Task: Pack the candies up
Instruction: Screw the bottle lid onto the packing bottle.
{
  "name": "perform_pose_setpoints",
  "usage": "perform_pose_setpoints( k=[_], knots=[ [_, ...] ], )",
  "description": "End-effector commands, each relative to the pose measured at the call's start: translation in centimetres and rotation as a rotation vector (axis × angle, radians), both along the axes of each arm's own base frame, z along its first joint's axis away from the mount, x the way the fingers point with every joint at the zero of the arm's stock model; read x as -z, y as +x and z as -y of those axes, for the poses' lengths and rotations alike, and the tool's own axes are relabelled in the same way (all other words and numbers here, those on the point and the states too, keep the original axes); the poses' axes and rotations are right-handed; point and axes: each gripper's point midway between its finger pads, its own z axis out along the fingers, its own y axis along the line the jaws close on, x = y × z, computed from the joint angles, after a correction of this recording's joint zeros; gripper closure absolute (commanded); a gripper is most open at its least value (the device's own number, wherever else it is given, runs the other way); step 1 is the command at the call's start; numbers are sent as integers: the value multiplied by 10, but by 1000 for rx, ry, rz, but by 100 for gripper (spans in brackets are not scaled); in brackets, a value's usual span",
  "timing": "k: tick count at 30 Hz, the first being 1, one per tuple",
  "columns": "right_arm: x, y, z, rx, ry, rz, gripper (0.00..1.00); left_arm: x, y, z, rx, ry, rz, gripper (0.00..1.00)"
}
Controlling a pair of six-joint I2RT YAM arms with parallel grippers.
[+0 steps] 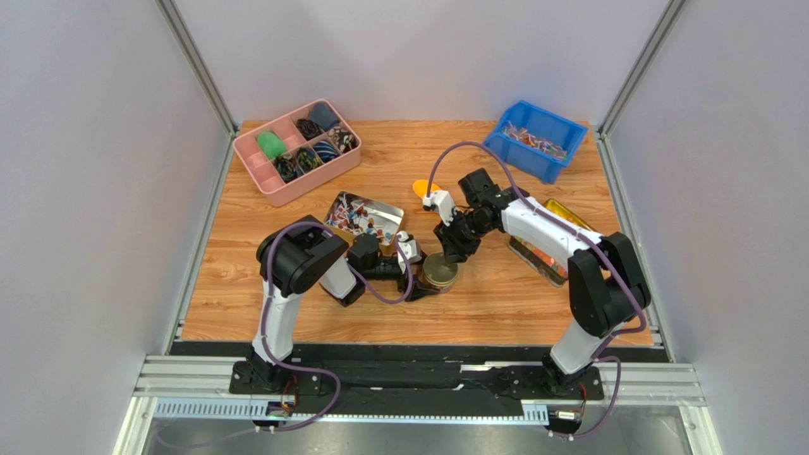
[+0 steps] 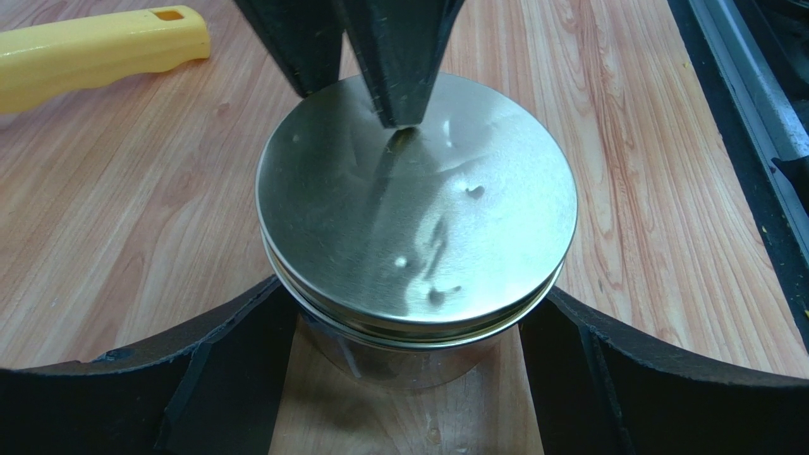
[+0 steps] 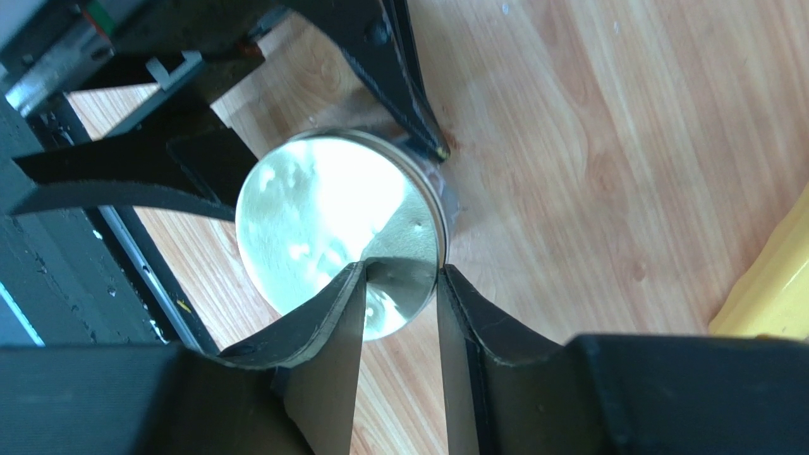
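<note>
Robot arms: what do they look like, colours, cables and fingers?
Both the left arm and right arm have white links, bulky black joints and a loose purplish cable looping alongside. The left end effector and right end effector have matte black fingers, curved and tapering to narrow tips.

Between the jaws of the left gripper (image 2: 413,308): jar (image 2: 399,360) with a bare metal lid (image 2: 418,204), polished almost to a mirror but shallowly dimpled; jar wall below glossy, material unclear. Left gripper and the right gripper (image 3: 401,275) above the lid are matt black, scuffed at the edges. Beneath them the table (image 2: 123,218): pale wood grain, smooth satin sheen; ahead-left of the left gripper, a smooth glossy yellow plastic handle (image 2: 95,47).
</note>
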Motion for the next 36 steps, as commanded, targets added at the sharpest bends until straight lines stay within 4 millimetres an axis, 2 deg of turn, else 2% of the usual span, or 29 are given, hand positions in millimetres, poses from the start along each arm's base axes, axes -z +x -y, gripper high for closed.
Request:
perform_pose_setpoints(
  k=[1, 4, 8, 13, 14, 17, 19, 21, 22, 24, 25, 36],
  knots=[
    [-7, -20, 9, -8, 1, -21, 64, -33, 21, 8, -36, -93, 142, 41],
    [-6, -31, 15, -8, -9, -46, 64, -33, 22, 7, -39, -93, 144, 41],
    [-14, -35, 21, 1, -13, -17, 64, -33, 20, 8, -34, -93, 142, 41],
    [-41, -16, 16, 20, 11, 77, 64, -33, 20, 8, -28, -94, 139, 41],
    [-51, -7, 11, 23, 27, 104, 63, -33, 20, 8, -28, -94, 139, 41],
    [-58, 10, -2, 28, 56, 114, 63, -33, 20, 8, -28, -95, 138, 41],
    [-50, 17, -11, 19, 62, 81, 62, -34, 19, 8, -27, -95, 138, 41],
    [-51, 26, -20, 9, 82, 78, 62, -34, 19, 8, -27, -96, 141, 41],
    [-43, 28, -23, 6, 78, 52, 61, -35, 20, 8, -30, -97, 144, 41],
    [-47, 35, -31, -6, 101, 53, 61, -34, 20, 8, -30, -96, 143, 41],
    [-40, 37, -34, -9, 98, 32, 61, -34, 19, 8, -27, -95, 141, 41],
    [-24, 31, -39, -42, 104, -39, 61, -34, 20, 8, -27, -97, 138, 41]
  ],
)
